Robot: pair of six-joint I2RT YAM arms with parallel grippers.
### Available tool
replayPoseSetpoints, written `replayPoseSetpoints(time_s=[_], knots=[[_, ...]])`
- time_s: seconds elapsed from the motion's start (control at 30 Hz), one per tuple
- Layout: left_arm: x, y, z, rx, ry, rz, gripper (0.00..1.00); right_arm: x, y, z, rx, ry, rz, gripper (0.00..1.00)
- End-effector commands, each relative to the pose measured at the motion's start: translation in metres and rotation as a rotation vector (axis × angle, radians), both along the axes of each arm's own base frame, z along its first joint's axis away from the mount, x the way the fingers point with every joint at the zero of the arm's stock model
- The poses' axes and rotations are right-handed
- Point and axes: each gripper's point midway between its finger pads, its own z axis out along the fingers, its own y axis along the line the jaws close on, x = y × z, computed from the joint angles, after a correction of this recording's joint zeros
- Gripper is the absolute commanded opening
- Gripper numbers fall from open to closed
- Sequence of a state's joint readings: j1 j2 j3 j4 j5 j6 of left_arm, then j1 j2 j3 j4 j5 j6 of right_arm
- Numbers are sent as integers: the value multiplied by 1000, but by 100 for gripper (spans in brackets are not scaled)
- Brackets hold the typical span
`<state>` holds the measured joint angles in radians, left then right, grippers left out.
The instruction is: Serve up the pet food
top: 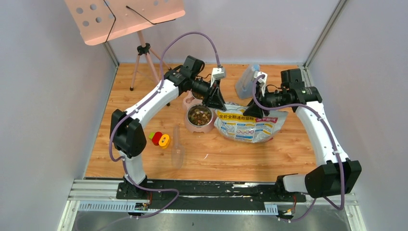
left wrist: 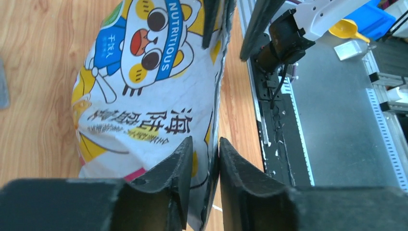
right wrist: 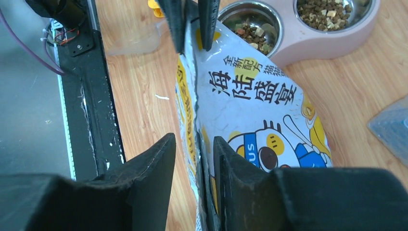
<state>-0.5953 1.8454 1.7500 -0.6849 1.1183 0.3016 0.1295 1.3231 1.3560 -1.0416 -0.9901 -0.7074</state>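
Observation:
The pet food is brown kibble filling the near steel bowl of a pink double feeder; in the right wrist view kibble lies in both bowls. A printed bag lies to the feeder's right. My left gripper is at the bag's far-left corner. Its jaws stand slightly apart with the bag's edge between them. My right gripper is near the middle of the bag's far edge. It is open, with the bag's edge against one finger and a gap to the other.
A clear scoop and a small red-and-yellow toy lie left of the feeder, toward the front. A clear jug stands behind the bag. A pink stand on a tripod is at the back left. Grey walls close three sides.

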Motion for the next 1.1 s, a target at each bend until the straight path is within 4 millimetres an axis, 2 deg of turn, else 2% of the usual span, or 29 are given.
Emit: replayPoseSetpoints(time_s=[0.0,0.2,0.3,0.37,0.47,0.5,0.57,0.67,0.7,0.73,0.77,0.8,0.83,0.87,0.9,1.07], knots=[[2,15,25,-59,-28,1,28,-3,14,18,76,-13,34,34],[0,13,31,-107,127,-19,5,6,24,27,154,66,8,37],[-2,10,32,-126,172,-28,0,7,27,24,180,109,5,35],[-1,10,32,-134,170,-33,0,6,28,22,191,130,8,25],[-2,9,34,-130,199,-34,0,4,29,21,198,132,15,1],[-2,9,34,-129,206,-33,0,3,29,20,200,133,16,0],[-1,9,33,-127,211,-25,0,3,30,19,203,136,17,0],[3,6,35,-130,231,-6,19,7,30,18,204,147,-7,0],[3,5,32,-128,254,-3,21,8,30,19,211,153,-9,5],[5,2,40,-148,276,-4,22,9,32,20,220,164,-7,13],[4,2,34,-147,310,-3,21,8,33,21,234,183,-2,22],[6,-1,44,-180,319,-13,20,8,35,22,244,201,1,25],[5,-1,38,-180,347,-11,16,8,36,22,252,213,3,27],[6,-2,45,-205,353,-20,14,8,37,22,256,224,5,27],[5,-2,40,-202,374,-21,11,8,38,22,259,230,7,27],[5,-3,42,-212,377,-26,3,10,42,21,265,244,8,27]])
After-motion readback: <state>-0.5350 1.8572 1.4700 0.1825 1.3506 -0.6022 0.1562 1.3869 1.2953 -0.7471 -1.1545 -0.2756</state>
